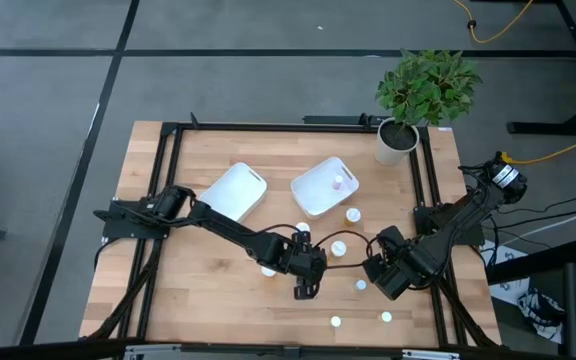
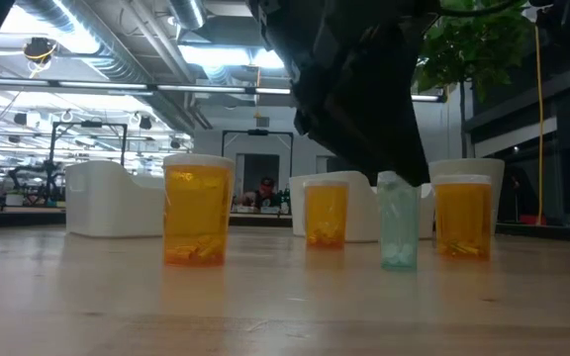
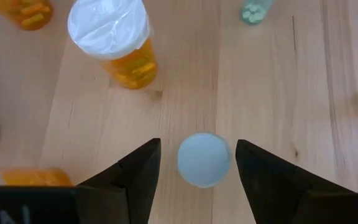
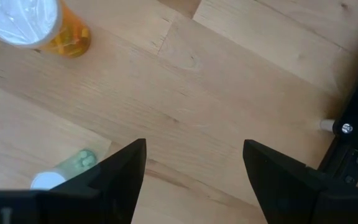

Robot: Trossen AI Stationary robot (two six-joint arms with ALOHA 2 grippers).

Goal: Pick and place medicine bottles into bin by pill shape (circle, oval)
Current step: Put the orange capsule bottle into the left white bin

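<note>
A small pale blue-green bottle [image 3: 204,159] stands upright on its base on the wooden table [image 1: 218,300], seen also in the low view [image 2: 398,232]. My left gripper [image 3: 198,147] hangs over it near the table's middle [image 1: 306,288], open, one finger on each side of its cap with a narrow gap on both sides. Other medicine bottles stand around it: an orange one [image 3: 120,46] close by, more orange ones [image 2: 198,213] [image 2: 461,218]. One bottle [image 1: 338,183] lies in the right-hand white bin [image 1: 313,195]. My right gripper [image 1: 381,280] waits open to the right.
A second white bin [image 1: 236,190] sits left of the first. A potted plant [image 1: 398,140] stands at the far right corner. Loose bottles dot the near part of the table [image 1: 335,322] [image 1: 386,317]. A pale green bottle [image 4: 73,167] stands beside my right gripper [image 4: 195,149].
</note>
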